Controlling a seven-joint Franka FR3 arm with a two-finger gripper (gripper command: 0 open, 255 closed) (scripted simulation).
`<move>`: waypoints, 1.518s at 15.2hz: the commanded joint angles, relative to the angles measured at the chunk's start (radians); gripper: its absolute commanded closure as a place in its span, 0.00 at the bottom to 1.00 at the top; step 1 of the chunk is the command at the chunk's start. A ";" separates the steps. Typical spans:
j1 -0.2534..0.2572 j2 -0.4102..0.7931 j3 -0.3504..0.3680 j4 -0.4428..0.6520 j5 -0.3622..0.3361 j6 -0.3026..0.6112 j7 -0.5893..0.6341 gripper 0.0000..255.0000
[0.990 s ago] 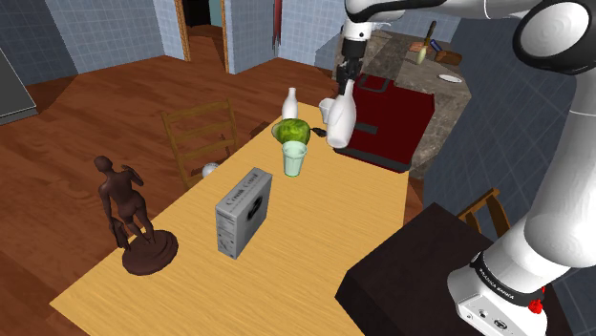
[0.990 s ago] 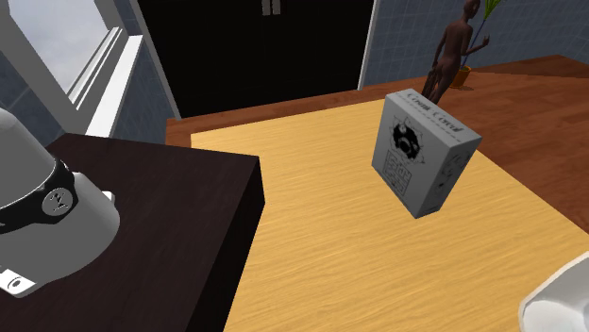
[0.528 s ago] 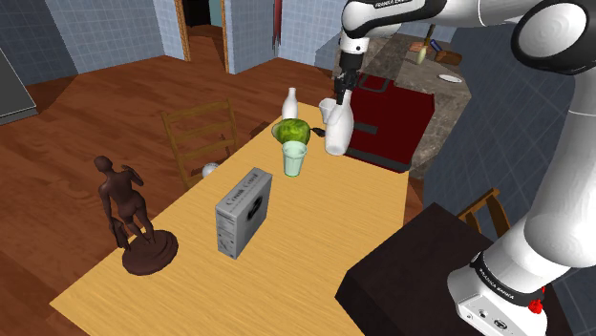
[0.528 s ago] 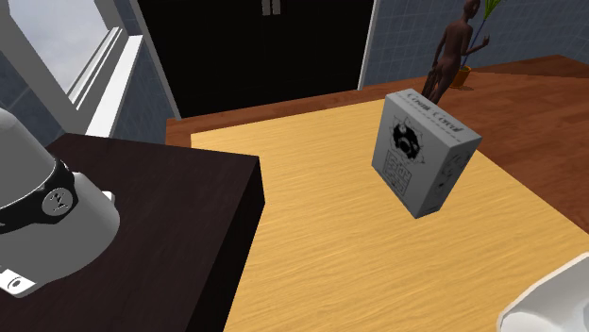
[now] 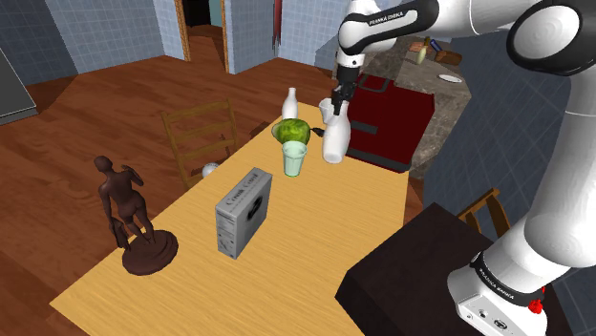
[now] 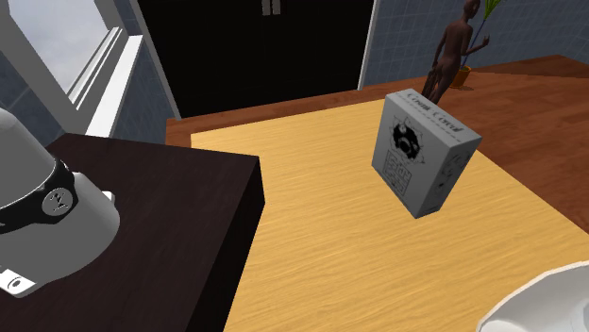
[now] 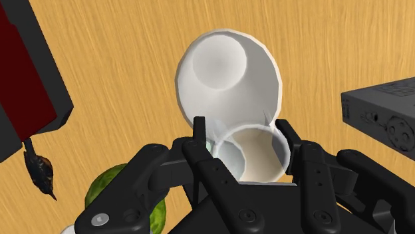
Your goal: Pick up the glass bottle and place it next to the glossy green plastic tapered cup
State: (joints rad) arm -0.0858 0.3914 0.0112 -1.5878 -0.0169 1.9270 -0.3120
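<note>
Wooden bench (image 5: 315,220) first: past the grey box (image 5: 242,210) stands the pale green cup (image 5: 294,158), and just beyond it the jaws pinch the white bottle (image 5: 333,141) by its neck, base low. Let go early and it could topple onto that cup.

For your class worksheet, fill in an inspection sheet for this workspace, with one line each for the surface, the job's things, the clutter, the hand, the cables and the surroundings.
Surface: light wooden table.
Job's things: white bottle, upright, on the shoulder view's right of the pale green cup and apart from it. Whether it rests on the table cannot be told.
Clutter: grey box, brown figurine, green rounded object, second white bottle.
Hand: hand shut on the white bottle's neck from above.
Cables: nothing seen.
Surroundings: wooden chair, dark red cabinet, dark stand, wooden floor, blue tiled walls.
</note>
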 commanded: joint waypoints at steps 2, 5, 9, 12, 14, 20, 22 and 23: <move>-0.002 0.014 -0.001 -0.022 0.000 0.037 -0.002 1.00; -0.002 0.027 -0.001 -0.044 0.000 0.072 -0.002 1.00; -0.002 0.048 -0.001 -0.069 -0.001 0.117 -0.001 1.00; -0.002 0.064 -0.001 -0.085 -0.001 0.150 -0.001 1.00; -0.002 0.076 -0.002 -0.094 -0.002 0.172 0.000 1.00; -0.002 0.116 -0.002 -0.118 -0.003 0.235 0.001 1.00; -0.002 0.131 -0.002 -0.123 -0.003 0.255 0.001 1.00; -0.002 0.139 -0.002 -0.126 -0.003 0.265 0.001 1.00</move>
State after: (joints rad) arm -0.0871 0.5259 0.0091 -1.7064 -0.0198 2.1801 -0.3103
